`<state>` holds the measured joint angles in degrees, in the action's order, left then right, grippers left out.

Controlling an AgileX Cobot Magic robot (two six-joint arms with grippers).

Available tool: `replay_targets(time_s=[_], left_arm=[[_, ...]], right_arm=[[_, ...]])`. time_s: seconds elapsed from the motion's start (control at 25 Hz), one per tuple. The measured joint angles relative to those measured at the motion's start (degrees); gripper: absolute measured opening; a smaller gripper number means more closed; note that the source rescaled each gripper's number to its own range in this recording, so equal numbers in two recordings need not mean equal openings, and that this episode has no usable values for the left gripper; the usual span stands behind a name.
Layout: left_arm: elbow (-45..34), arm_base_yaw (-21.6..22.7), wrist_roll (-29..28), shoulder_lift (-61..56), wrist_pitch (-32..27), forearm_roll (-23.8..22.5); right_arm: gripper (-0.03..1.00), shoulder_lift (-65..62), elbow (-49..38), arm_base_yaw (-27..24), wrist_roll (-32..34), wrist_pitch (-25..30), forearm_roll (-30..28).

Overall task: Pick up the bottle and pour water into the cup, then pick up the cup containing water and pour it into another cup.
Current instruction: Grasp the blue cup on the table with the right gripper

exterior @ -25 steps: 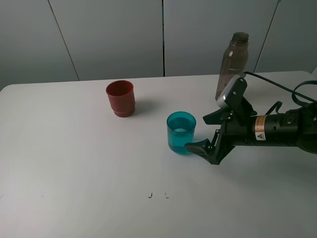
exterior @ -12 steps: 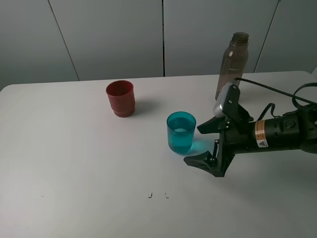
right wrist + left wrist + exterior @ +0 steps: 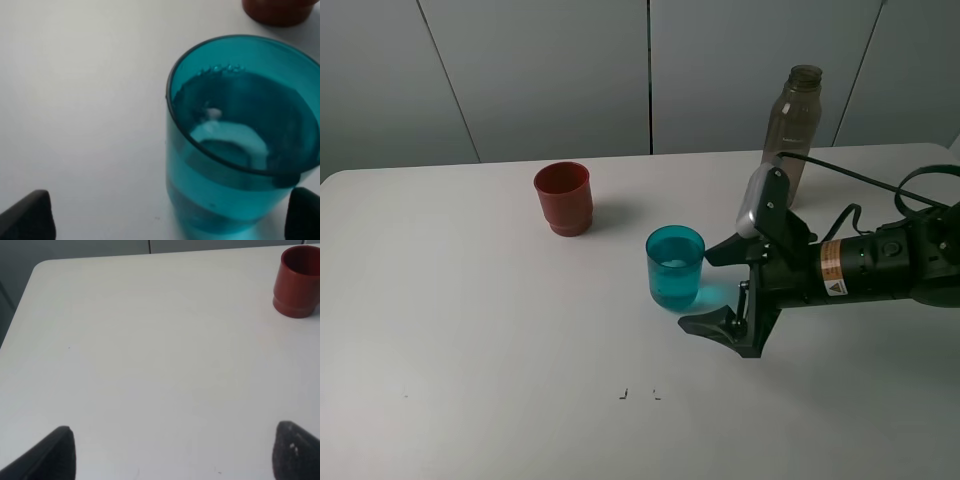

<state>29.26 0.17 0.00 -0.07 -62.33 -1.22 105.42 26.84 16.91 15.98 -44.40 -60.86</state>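
The teal cup (image 3: 675, 267) holds water and stands upright mid-table. My right gripper (image 3: 713, 288) lies level just to its right, open wide, fingertips reaching the cup's side. In the right wrist view the cup (image 3: 240, 140) fills the space ahead of the right gripper (image 3: 165, 219), nearer one fingertip (image 3: 304, 215) than the other. The bottle (image 3: 790, 120) stands uncapped at the back right, behind the right arm. The red cup (image 3: 563, 198) sits at the back left. My left gripper (image 3: 177, 455) is open over bare table, with the red cup (image 3: 299, 282) far ahead of it.
The white table (image 3: 470, 330) runs wide to the left and front. A black cable (image 3: 880, 178) loops over the right arm near the bottle. Grey wall panels close the back. The red cup's base (image 3: 275, 12) shows just beyond the teal cup.
My right gripper has advanced left, its open fingers coming up beside the teal cup. The cup has slid slightly left. Bottle and red cup have not moved.
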Motion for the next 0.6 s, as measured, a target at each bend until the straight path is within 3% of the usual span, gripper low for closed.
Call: replay_targets(time_s=[0.6], left_arm=[[0.0, 0.0, 0.0, 0.0, 0.0, 0.0]], right_arm=[[1.0, 0.0, 0.0, 0.11, -0.23, 1.77, 6.69]])
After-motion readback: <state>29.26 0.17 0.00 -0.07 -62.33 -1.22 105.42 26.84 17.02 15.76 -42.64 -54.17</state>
